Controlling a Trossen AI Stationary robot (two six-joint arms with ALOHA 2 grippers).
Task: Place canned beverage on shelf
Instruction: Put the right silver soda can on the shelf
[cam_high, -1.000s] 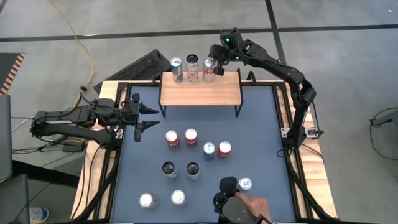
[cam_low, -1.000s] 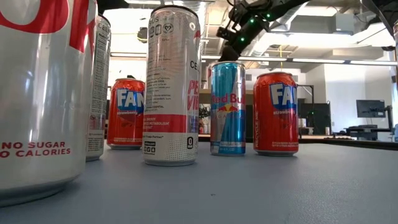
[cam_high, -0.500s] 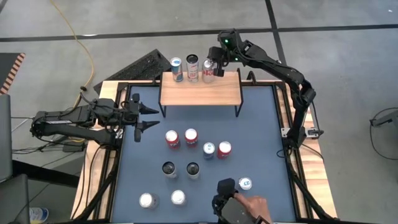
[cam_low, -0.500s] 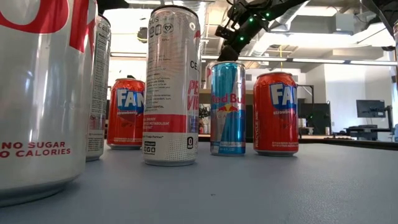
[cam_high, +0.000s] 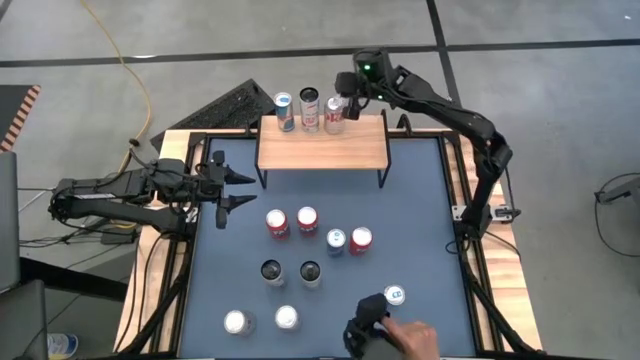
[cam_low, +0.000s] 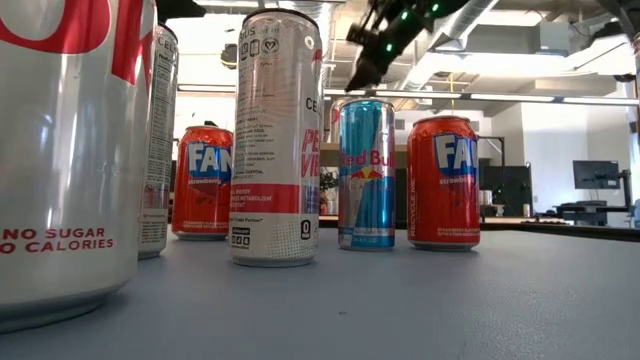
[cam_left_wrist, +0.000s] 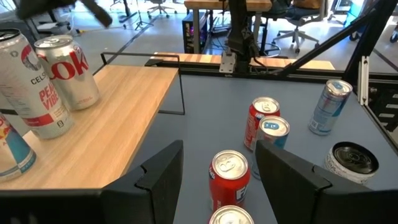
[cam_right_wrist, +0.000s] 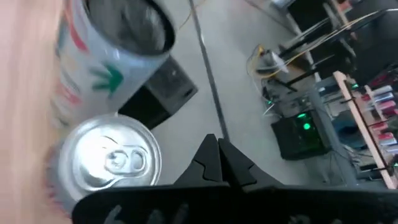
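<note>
High view: the shelf (cam_high: 322, 148) stands at the table's far edge, w/ three cans in a row along its far side, a blue-and-silver can (cam_high: 284, 105), a dark-topped tall can (cam_high: 309, 101) and a red-and-silver cola can (cam_high: 335, 110). My right gripper (cam_high: 349, 84) sits just beside the cola can, on its far right side, jaws pinched together w/ nothing between them, so I judge that can is placed and I am free of it. My left gripper (cam_high: 222, 186) waits over the table's left edge, fingers apart, empty. Nine more cans stand on the blue table (cam_high: 420, 200), incl. a near-right one (cam_high: 394, 295) next to a person's hand (cam_high: 410, 335), prob. restocking. Low view: Fanta cans (cam_low: 442, 180) and a Red Bull can (cam_low: 366, 172) stand upright in the middle distance, a tall Celsius can (cam_low: 277, 135) nearer, and part of my right arm hangs high above them. Left wrist view: my two fingers (cam_left_wrist: 163, 171) stand spread, framing a red can (cam_left_wrist: 227, 177); the shelf's wooden top (cam_left_wrist: 112, 118) carries the Coke can (cam_left_wrist: 65, 71) and Celsius can (cam_left_wrist: 28, 81), close-packed at one side to leave room for more. Right wrist view: my fingertips (cam_right_wrist: 219, 160) meet in a point just by the cola can's silver lid (cam_right_wrist: 118, 158), not around it.
</note>
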